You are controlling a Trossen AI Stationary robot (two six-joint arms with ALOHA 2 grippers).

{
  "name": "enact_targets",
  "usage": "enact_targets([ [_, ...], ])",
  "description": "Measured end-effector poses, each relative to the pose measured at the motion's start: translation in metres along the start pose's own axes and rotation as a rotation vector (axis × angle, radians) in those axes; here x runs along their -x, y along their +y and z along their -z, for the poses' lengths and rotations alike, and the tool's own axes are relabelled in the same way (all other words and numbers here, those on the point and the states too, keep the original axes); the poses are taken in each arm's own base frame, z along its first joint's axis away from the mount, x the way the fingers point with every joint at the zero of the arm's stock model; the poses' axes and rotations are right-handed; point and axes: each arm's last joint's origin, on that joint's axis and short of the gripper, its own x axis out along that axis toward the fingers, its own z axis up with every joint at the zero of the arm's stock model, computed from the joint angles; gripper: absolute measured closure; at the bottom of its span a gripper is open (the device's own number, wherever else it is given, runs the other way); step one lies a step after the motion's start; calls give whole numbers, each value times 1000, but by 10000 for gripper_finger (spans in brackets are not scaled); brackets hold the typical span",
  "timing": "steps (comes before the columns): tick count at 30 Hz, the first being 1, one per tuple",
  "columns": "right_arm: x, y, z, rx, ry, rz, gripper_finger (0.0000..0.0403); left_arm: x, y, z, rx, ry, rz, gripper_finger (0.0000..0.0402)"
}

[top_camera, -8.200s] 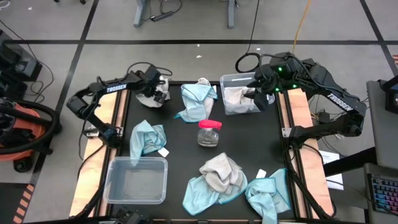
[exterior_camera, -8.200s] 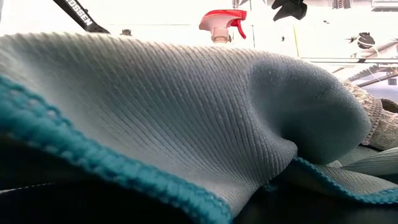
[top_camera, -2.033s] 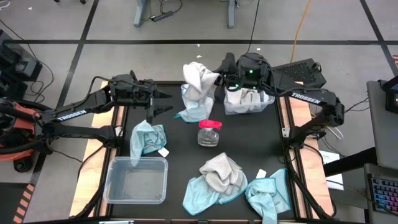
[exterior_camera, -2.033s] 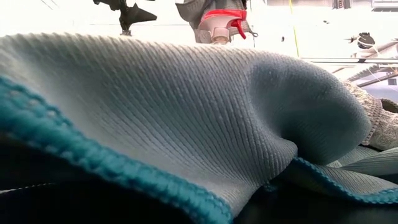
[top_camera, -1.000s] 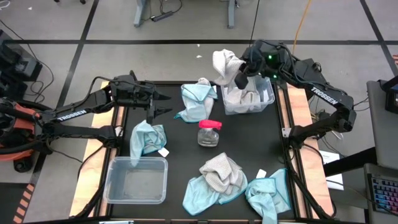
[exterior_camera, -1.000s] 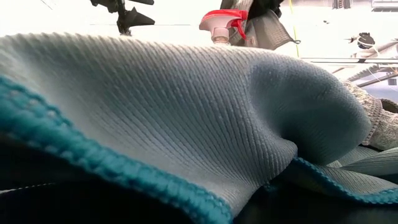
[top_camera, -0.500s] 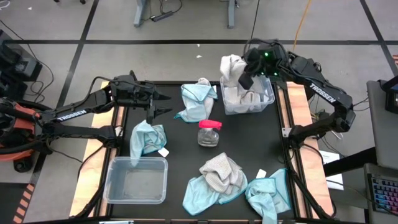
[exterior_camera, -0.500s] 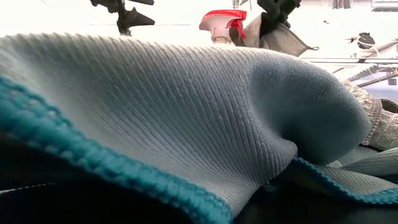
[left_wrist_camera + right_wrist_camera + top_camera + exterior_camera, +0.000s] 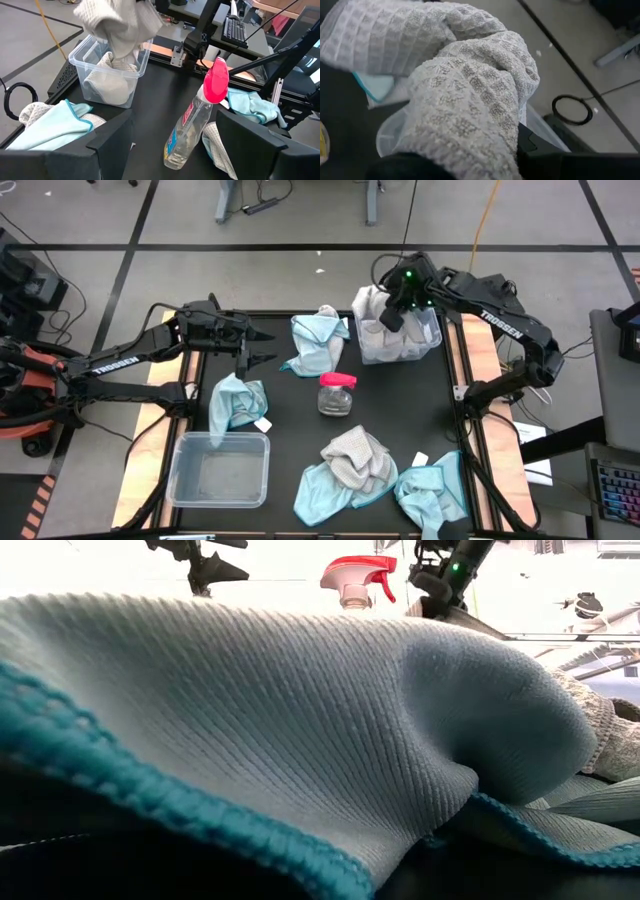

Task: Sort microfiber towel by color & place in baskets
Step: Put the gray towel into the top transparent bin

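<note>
Two fingers of the right gripper (image 9: 389, 308) are closed on a grey waffle-weave towel (image 9: 465, 95), which hangs over the far-right clear basket (image 9: 432, 340); that basket already contains grey cloth. The left gripper (image 9: 258, 347) hangs with fingers spread wide and nothing between them, above the far-left part of the black table (image 9: 290, 405). A blue towel (image 9: 318, 340) lies just left of the far basket. A pink-topped spray bottle (image 9: 336, 393) stands near the table's middle. Another blue towel (image 9: 235, 402) lies near the left edge. The second basket (image 9: 218, 470) sits near-left. Grey and blue towels (image 9: 352, 465) are piled along the near edge.
</note>
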Motion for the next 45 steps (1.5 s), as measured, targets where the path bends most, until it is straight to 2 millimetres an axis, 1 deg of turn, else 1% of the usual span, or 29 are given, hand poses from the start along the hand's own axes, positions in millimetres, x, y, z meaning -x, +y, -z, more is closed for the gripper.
enact_targets([
  [9,-31,0,30,-27,138,-6,399,0,0,0,0,2,0,114],
  [18,-58,1,61,-117,251,-5,399,0,0,0,1,2,0,114],
  [23,-67,0,71,-200,267,-16,398,0,0,0,25,2,-1,114],
  [27,-68,0,70,-257,244,-8,393,0,0,0,25,1,-4,114],
  [29,-69,0,69,-277,236,-6,380,0,0,0,25,1,-4,114],
  [31,-69,0,68,-294,223,-4,355,0,0,0,26,1,-4,114],
  [37,-69,1,66,-334,215,-61,247,0,0,0,32,1,-5,114],
  [40,-65,1,62,-348,206,-76,199,0,0,0,49,0,-8,114],
  [42,-59,-1,57,-348,206,-76,176,0,0,0,50,0,-8,114],
  [45,-48,-3,48,-344,194,-73,160,0,0,0,50,0,-8,114],
])
